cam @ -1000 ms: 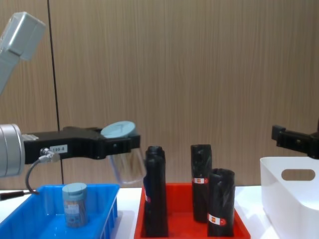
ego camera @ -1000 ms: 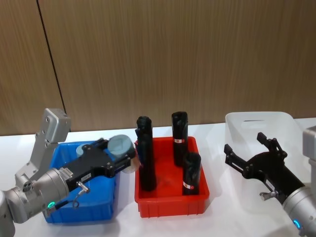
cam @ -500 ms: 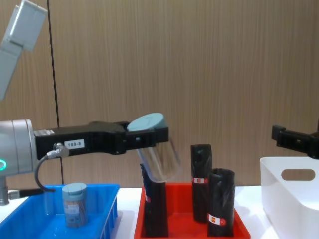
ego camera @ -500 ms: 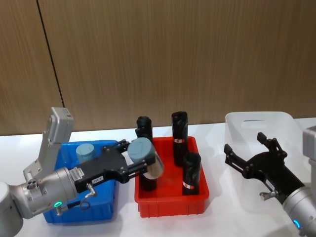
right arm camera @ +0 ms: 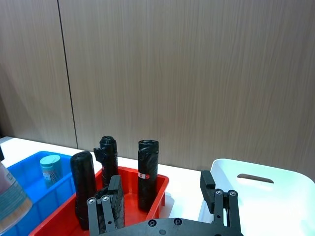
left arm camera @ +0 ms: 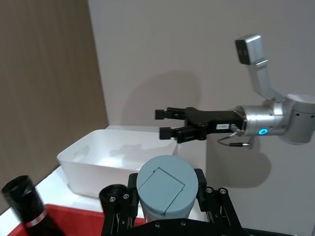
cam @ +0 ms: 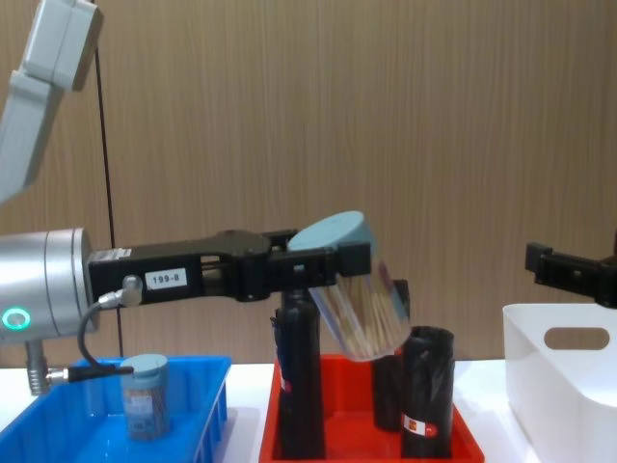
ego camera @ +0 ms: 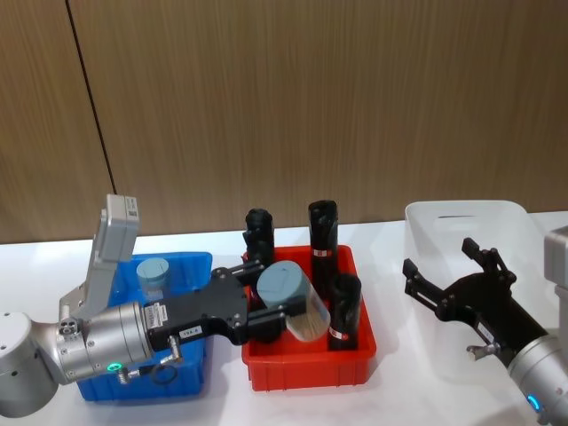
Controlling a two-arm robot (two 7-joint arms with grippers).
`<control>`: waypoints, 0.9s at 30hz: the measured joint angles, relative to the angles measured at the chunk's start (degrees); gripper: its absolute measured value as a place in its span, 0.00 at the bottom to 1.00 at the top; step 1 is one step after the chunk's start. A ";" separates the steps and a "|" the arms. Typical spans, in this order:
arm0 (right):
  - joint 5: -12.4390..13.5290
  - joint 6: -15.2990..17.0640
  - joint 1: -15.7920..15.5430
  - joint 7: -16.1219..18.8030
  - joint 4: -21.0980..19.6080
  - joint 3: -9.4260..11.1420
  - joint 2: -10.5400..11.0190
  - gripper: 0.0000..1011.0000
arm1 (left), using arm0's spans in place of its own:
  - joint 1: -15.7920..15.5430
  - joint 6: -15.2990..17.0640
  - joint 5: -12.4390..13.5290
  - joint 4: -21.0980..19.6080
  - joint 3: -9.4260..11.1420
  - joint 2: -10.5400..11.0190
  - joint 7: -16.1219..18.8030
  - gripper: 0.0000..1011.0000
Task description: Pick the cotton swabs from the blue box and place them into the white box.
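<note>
swab tub (ego camera: 293, 300), blk rolls (ego camera: 322, 232) around — red tray (ego camera: 306, 368)

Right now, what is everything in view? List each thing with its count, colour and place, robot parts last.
table: one, white, under everything.
wall: one, brown wood panels, behind the table.
blue box: one, blue, robot's left.
red tray: one, red, middle.
white box: one, white, robot's right.
black rolls: at least three, black with red-white labels, upright in the red tray.
cotton swab tubs: two, clear with grey-blue lids; held tub tilted above the red tray, other tub upright in the blue box.
left gripper: black, jaws shut on the held tub.
right gripper: black, jaws open, raised near the white box.
</note>
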 joint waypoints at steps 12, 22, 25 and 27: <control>0.00 0.00 0.00 0.00 0.00 0.00 0.00 0.99 | -1.64 -1.81 -0.70 2.53 0.87 -0.86 -5.32 0.66; 0.00 0.11 0.00 0.70 -0.08 0.06 0.13 0.99 | -2.20 -2.38 -0.92 3.36 1.17 -1.14 -6.99 0.66; 0.01 0.37 0.00 1.75 -0.23 0.13 0.37 0.99 | -2.29 -2.47 -0.97 3.51 1.22 -1.18 -7.27 0.66; 0.05 0.64 0.03 2.76 -0.36 0.18 0.62 0.99 | -2.35 -2.56 -1.00 3.58 1.26 -1.21 -7.44 0.66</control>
